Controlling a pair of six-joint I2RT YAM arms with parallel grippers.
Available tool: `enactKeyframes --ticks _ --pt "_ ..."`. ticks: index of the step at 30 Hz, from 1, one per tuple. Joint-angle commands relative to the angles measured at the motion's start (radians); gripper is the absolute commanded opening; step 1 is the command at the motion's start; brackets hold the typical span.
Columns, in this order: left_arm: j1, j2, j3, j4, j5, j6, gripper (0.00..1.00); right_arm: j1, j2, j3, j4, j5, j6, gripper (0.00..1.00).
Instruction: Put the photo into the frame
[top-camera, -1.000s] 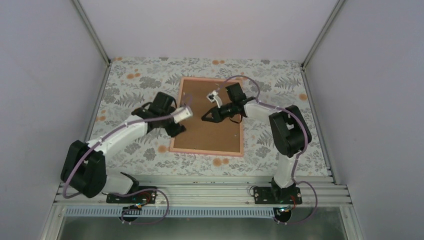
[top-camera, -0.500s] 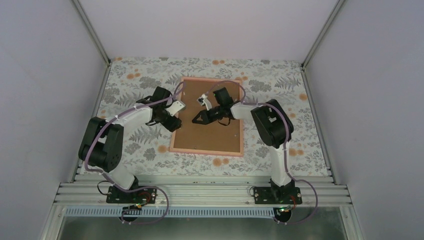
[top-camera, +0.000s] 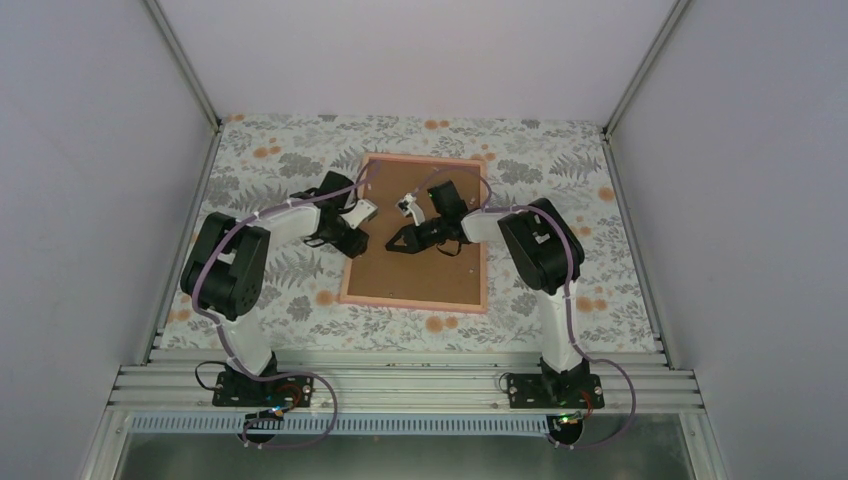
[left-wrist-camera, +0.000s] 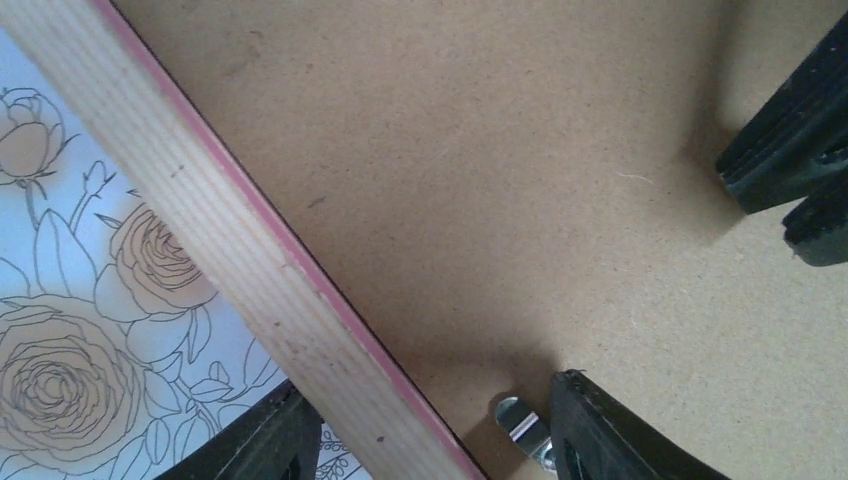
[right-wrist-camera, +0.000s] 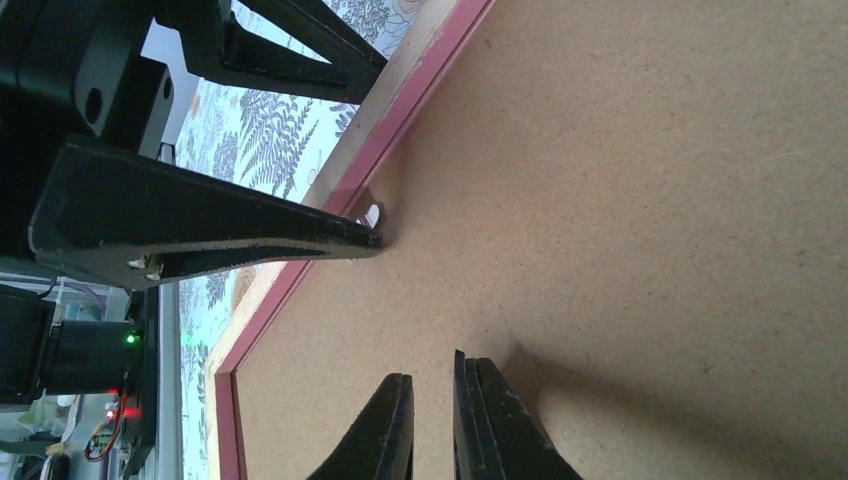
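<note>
Top external: my left arm has swung in to the left rail of the frame (top-camera: 412, 301); my right has slid left over the brown backing (top-camera: 430, 275).
Left end effector (left-wrist-camera: 428, 388): narrowing, jaws still apart astride that rail beside a metal tab (left-wrist-camera: 520, 425), gripping nothing.
Right end effector (right-wrist-camera: 432, 368): nearly closed, empty, tips on the backing.
Photo: unseen; I judge it lies under the backing, tabs next.

Both arms are wearing matching livery here: the left arm (top-camera: 285, 218) and right arm (top-camera: 556, 330) are showing white links between bulky black joint housings (top-camera: 225, 275). Lilac cables (top-camera: 334, 410) are trailing along each, down to black base plates (top-camera: 262, 390). The left end effector (top-camera: 348, 240) and right end effector (top-camera: 392, 245) are sporting slim black fingers (right-wrist-camera: 485, 420) tapering to narrow tips.
</note>
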Motion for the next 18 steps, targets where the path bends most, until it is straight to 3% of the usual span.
enactKeyframes --ticks 1,9,16,18 --pt "-0.005 0.019 -0.003 -0.004 -0.029 0.014 0.53 -0.008 0.035 -0.03 -0.031 0.063 0.003 0.13" --pt "0.004 -0.021 -0.055 -0.049 -0.02 0.088 0.29 -0.016 0.024 -0.055 -0.032 0.07 -0.003 0.13" --pt "-0.01 -0.064 -0.07 -0.062 0.026 0.198 0.28 -0.016 0.008 -0.085 -0.031 0.078 -0.004 0.12" --pt "-0.008 -0.072 -0.063 -0.066 0.019 0.214 0.33 -0.016 -0.003 -0.102 -0.027 0.078 0.002 0.12"
